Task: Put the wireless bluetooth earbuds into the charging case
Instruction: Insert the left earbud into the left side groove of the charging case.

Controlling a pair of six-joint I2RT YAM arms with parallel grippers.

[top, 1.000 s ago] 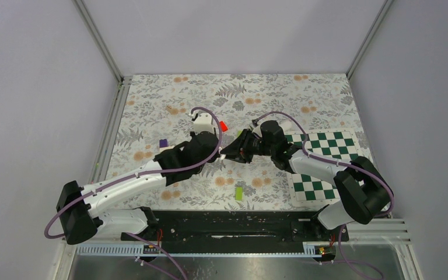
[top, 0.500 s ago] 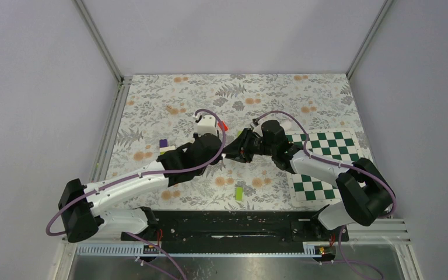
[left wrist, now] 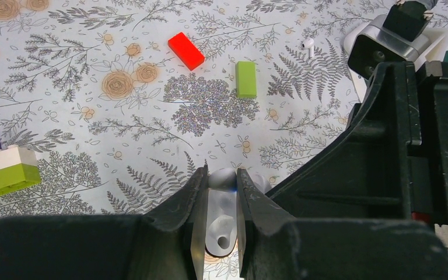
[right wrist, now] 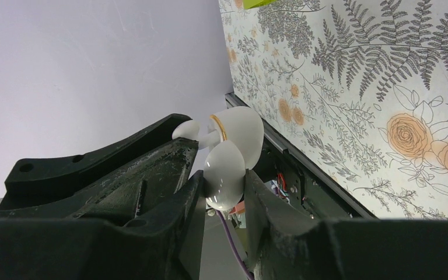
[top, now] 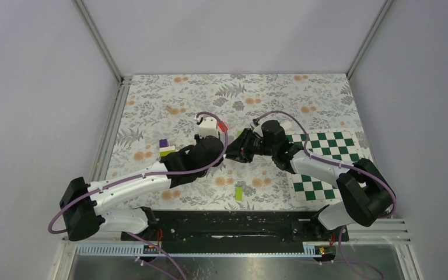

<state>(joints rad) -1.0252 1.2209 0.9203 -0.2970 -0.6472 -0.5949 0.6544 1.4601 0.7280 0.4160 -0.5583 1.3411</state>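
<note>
My left gripper [left wrist: 222, 177] is shut on a tiny white earbud [left wrist: 221, 230], held between the jaws. My right gripper [right wrist: 224, 185] is shut on the white glossy charging case [right wrist: 228, 166]; its lid [right wrist: 242, 129] stands open on a gold hinge. The two grippers meet tip to tip above the mat in the top view, left gripper [top: 225, 153] against right gripper [top: 234, 153]. The held earbud's tip [right wrist: 186, 129] sits right beside the open case. The case edge [left wrist: 260, 182] shows just past my left fingertips. A second earbud [left wrist: 308, 44] lies on the mat, far right.
A red block [left wrist: 186, 51] and a lime-green block [left wrist: 245, 79] lie beyond the grippers. A purple, white and green block stack [top: 164, 146] sits left. Another green block [top: 239, 192] lies near the front. A checkerboard [top: 322, 166] lies right.
My left arm has barely moved, holding the earbud up against the case in the right gripper. The right arm has barely moved.
</note>
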